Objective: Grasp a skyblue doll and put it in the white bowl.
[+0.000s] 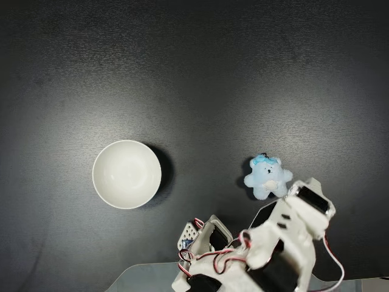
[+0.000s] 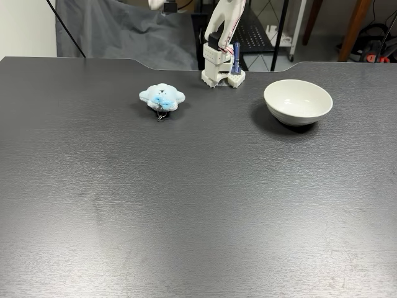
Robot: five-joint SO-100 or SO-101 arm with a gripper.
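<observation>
Dark grey matte tabletop [image 1: 200, 73], cluttered room behind it in a fixed view. White arm's pincer [image 1: 304, 196] at lower right, jaw state can't tell. Just beside its tip, fluffy skyblue doll [image 1: 266, 176] w/ blue bow, flat on table. Glossy round white bowl [image 1: 127, 174] well apart, centre-left, empty.

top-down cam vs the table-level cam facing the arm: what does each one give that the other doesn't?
Top-down fixed view alone: the white bowl's bare round interior from straight above, and the arm's upper links beside the skyblue doll. Table-level fixed view alone: the arm's base, the bowl's side profile, grey cloth and furniture legs behind. Both: doll lying on the black table, apart from the bowl.
</observation>
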